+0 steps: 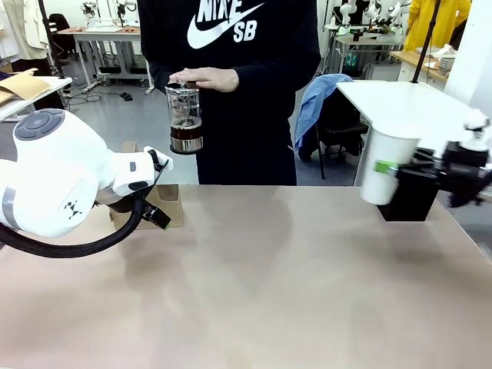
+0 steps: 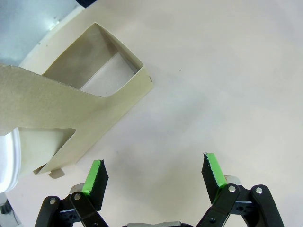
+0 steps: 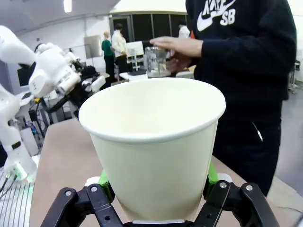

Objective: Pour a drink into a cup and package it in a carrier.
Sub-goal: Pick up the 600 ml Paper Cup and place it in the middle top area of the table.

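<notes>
Tapered white paper cup (image 1: 380, 181), smooth: grasped by right tool (image 1: 388, 167), right of frame. Translucent brown drink (image 1: 186, 134) in clear glass pitcher (image 1: 185, 108), upper centre, under a person's hand (image 1: 206, 78). Matte cardboard carrier (image 1: 165, 201), left of frame, on the bench (image 1: 292, 269). Left tool (image 2: 154, 172) released. Sweatshirt (image 1: 231, 61) print: NIKE SB.

A robotics lab: a white robot arm (image 1: 54, 173) at a tan table (image 1: 269, 292), more work tables (image 1: 100, 32) behind, cables (image 1: 92, 91) trailing over the grey floor (image 1: 108, 127), strip light (image 3: 67, 5) overhead

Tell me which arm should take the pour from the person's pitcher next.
Right: the right gripper holds the cup upright, mouth open. The left gripper is open and empty beside the carrier.
</notes>
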`<state>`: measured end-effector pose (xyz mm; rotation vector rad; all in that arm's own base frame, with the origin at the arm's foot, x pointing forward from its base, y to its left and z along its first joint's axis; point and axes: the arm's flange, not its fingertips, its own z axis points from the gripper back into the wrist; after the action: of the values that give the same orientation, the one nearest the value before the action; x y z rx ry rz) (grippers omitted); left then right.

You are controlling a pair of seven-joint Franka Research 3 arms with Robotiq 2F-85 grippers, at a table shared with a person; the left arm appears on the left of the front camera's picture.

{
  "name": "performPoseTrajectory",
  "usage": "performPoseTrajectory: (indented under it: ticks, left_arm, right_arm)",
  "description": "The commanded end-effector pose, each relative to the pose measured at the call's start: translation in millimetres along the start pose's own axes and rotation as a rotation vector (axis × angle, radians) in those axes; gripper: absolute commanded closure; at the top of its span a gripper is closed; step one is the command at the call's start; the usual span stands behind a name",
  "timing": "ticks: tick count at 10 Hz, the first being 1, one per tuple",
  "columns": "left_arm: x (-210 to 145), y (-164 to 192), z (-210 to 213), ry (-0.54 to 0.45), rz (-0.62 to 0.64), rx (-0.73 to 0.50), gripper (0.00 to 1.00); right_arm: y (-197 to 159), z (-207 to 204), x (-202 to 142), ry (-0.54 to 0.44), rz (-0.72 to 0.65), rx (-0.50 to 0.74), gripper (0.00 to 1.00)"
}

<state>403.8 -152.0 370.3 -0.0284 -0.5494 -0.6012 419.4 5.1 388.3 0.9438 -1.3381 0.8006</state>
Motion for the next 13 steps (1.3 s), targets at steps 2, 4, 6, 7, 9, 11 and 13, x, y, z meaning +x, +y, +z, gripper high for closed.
performPoseTrajectory:
  ticks: [2, 4, 6, 7, 9, 11, 13]
  left_arm:
    - [0, 0, 0, -0.001, 0.001, 0.0, 0.0]
    - [0, 0, 0, -0.001, 0.001, 0.0, 0.0]
    - [0, 0, 0, -0.001, 0.001, 0.0, 0.0]
    - [0, 0, 0, -0.001, 0.001, 0.0, 0.0]
    - [0, 0, 0, -0.001, 0.001, 0.0, 0.0]
    - [0, 0, 0, -0.001, 0.001, 0.0, 0.0]
    - [0, 0, 0, -0.001, 0.001, 0.0, 0.0]
  right_arm:
    - [-24, -80, -22, -0.026, -0.058, -0.056, 0.19]
    - [-31, -127, -53, -0.038, -0.039, -0.103, 0.19]
    - [-42, -153, -75, -0.055, -0.025, -0.137, 0.19]
    - [-45, -160, -85, -0.049, -0.003, -0.148, 0.19]
    - [-50, -170, -96, -0.021, 0.019, -0.165, 0.19]
    - [-56, -174, -103, -0.013, 0.038, -0.169, 0.19]
    - [-52, -166, -102, -0.016, -0.006, -0.124, 0.19]
